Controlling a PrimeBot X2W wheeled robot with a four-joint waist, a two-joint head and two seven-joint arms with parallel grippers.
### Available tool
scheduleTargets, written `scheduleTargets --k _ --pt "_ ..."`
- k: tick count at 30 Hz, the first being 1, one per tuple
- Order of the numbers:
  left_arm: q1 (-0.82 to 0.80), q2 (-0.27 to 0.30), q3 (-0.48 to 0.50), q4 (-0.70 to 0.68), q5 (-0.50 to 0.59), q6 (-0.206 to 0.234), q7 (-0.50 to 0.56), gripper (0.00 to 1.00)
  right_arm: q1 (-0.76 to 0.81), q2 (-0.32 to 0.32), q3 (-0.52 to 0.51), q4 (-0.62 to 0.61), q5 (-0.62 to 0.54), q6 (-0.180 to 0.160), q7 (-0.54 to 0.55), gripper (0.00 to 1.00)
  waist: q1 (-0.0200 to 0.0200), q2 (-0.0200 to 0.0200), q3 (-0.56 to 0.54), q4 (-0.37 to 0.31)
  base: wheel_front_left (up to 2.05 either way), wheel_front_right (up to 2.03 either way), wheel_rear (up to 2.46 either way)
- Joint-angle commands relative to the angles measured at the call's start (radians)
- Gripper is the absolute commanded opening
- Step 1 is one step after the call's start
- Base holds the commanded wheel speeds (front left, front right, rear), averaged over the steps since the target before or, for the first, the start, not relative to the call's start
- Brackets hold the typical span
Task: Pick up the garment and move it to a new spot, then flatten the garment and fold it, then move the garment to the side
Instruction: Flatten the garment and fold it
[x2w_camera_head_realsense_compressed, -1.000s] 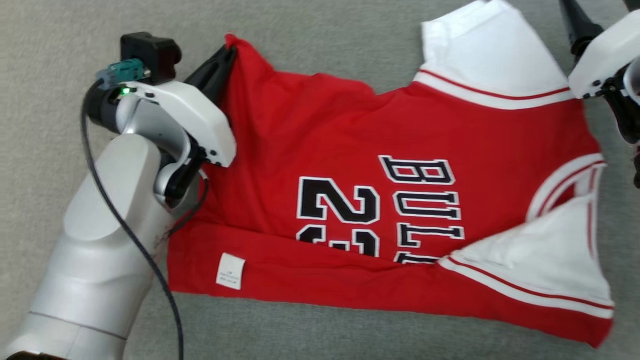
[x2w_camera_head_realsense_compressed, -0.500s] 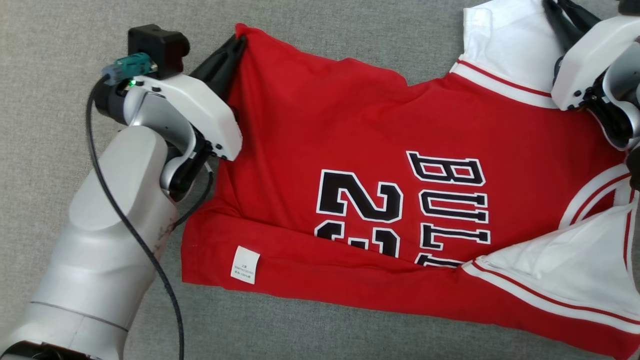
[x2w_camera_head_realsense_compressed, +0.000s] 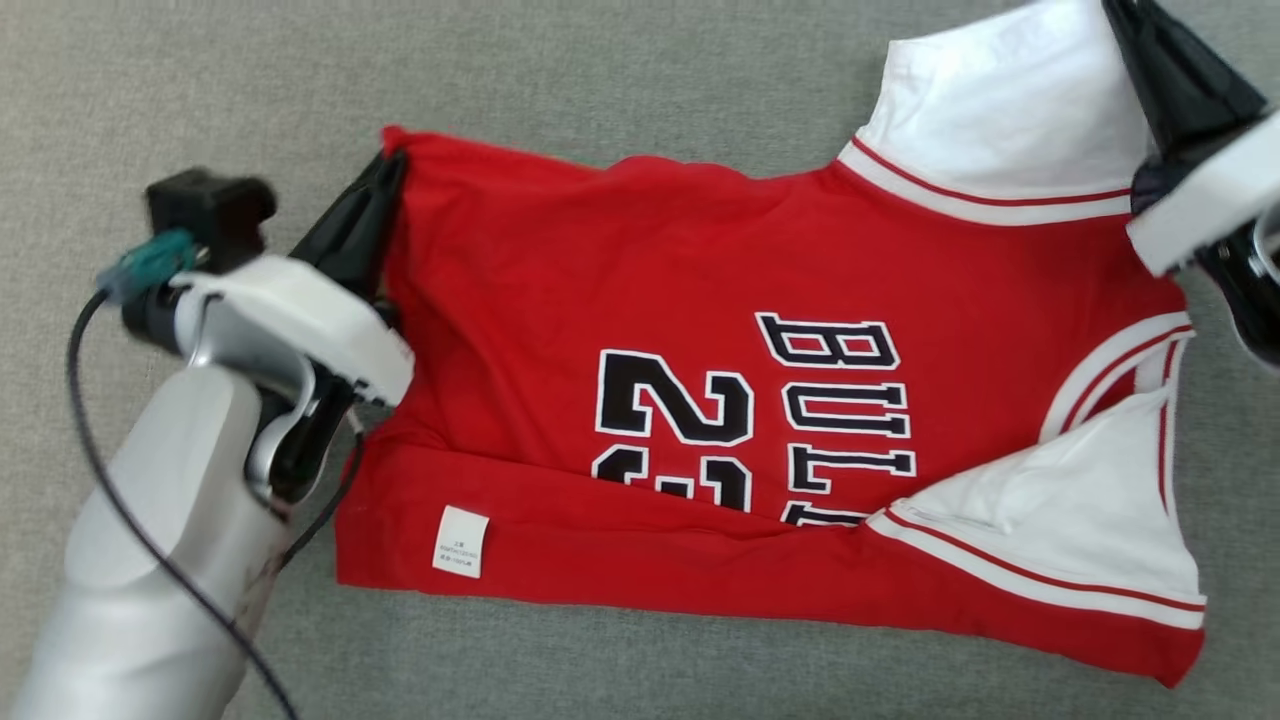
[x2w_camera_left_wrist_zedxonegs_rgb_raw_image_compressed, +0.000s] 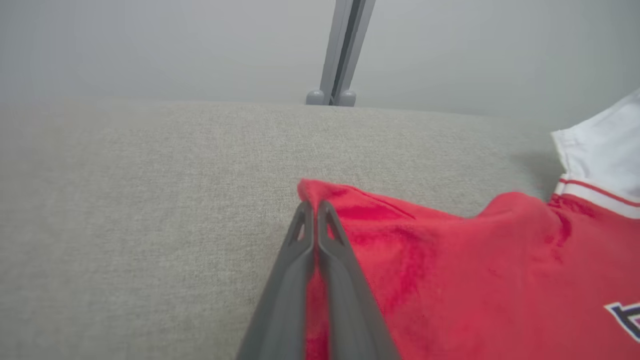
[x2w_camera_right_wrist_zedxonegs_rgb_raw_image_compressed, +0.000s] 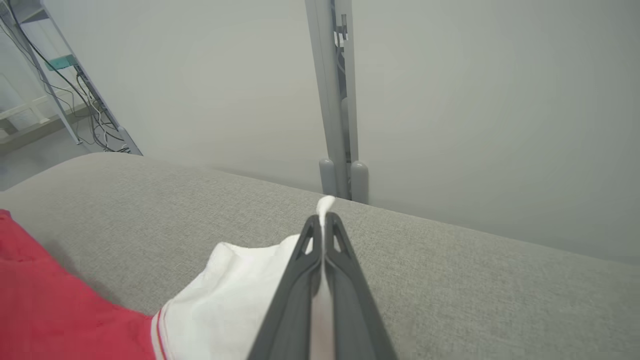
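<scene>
The garment (x2w_camera_head_realsense_compressed: 700, 300) is a red jersey with black lettering and white sleeves, lying on a grey cushioned surface with its near edge folded over. My left gripper (x2w_camera_head_realsense_compressed: 385, 165) is shut on the garment's far left red corner (x2w_camera_left_wrist_zedxonegs_rgb_raw_image_compressed: 320, 192); its fingers (x2w_camera_left_wrist_zedxonegs_rgb_raw_image_compressed: 300, 250) pinch the cloth. At the far right, my right gripper (x2w_camera_head_realsense_compressed: 1125, 15) is shut on the edge of the white sleeve (x2w_camera_head_realsense_compressed: 1000, 110), and white cloth (x2w_camera_right_wrist_zedxonegs_rgb_raw_image_compressed: 324, 205) sticks out between its fingers (x2w_camera_right_wrist_zedxonegs_rgb_raw_image_compressed: 300, 260).
The grey fabric surface (x2w_camera_head_realsense_compressed: 600, 70) extends around the garment on all sides. A grey wall with an upright post (x2w_camera_right_wrist_zedxonegs_rgb_raw_image_compressed: 337, 100) stands behind its far edge. A rack with cables (x2w_camera_right_wrist_zedxonegs_rgb_raw_image_compressed: 75, 100) stands at the left in the right wrist view.
The right gripper has closed on the white sleeve edge. The left arm, still gripping the red corner, sits lower and further left in the picture; the head camera has also shifted.
</scene>
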Motion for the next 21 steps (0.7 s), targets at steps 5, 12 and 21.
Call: scheduleTargets --k 5,12,21 --pt "0.179 0.074 0.069 -0.187 -0.062 0.058 0.018 0.00 0.181 -0.070 -0.062 -0.186 0.043 0.000 -0.037 0.00 0.0000 0.0000 -0.037 -0.043 0.00 0.00 0.00" --pt "0.370 0.127 0.116 -0.387 -0.119 0.117 0.061 0.00 0.418 -0.102 -0.154 -0.381 0.058 0.000 -0.001 0.00 0.0000 0.0000 -0.076 -0.066 0.00 0.00 0.00" --pt "0.585 0.155 0.168 -0.533 -0.207 0.178 0.102 0.00 0.829 -0.010 -0.383 -0.616 0.026 0.001 0.086 0.00 0.0000 0.0000 -0.132 -0.093 0.00 0.00 0.00"
